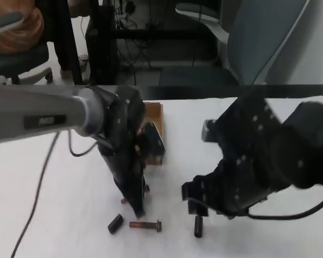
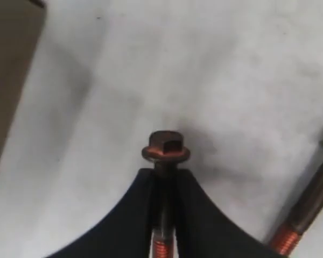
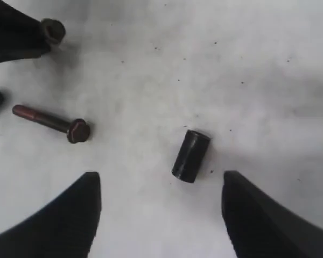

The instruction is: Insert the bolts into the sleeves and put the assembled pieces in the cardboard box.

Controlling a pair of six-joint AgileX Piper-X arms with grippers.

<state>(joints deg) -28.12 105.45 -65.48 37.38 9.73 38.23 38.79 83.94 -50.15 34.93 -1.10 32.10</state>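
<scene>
Left gripper [image 2: 165,177] clamped on my bolt [image 2: 166,149], right gripper [image 3: 161,180] spread wide over the sleeve [image 3: 190,156], its long axis crossing my closing line.

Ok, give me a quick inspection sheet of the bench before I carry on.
Surface: white table.
Job's things: held bolt in the left gripper; loose bolt lying flat; sleeve below the right gripper; second sleeve beside the loose bolt; cardboard box behind the left arm, contents hidden.
Clutter: nothing seen.
Grippers: left gripper fingers shut on the held bolt; right gripper fingers open.
Cables: dark cable across the table; another by the right arm.
Surroundings: chairs beyond the bench.
</scene>
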